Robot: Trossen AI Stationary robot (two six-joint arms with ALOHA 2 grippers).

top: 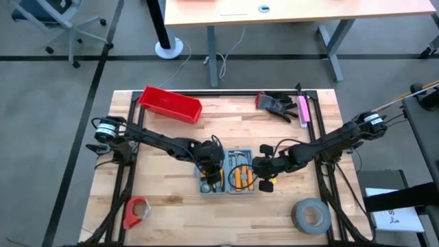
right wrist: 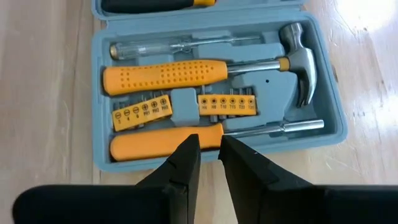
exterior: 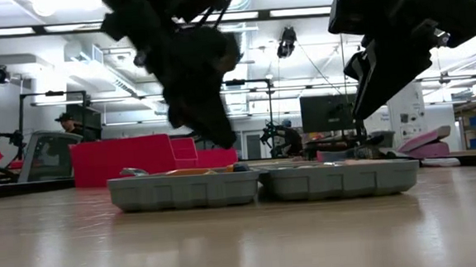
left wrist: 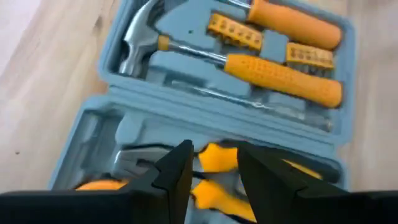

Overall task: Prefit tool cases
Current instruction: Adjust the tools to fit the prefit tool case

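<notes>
The open tool case [top: 230, 171] lies flat mid-table (hammer [right wrist: 298, 56] and orange-handled tools seated). The left gripper [left wrist: 211, 171] hovers over its left half, fingers slightly parted, gripping nothing visible; the right gripper [right wrist: 208, 155] hangs above the right half, nearly closed, empty.

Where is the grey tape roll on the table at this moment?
In the high view, the grey tape roll lies flat near the table's front right corner, below the right arm and apart from the open tool case.
</notes>
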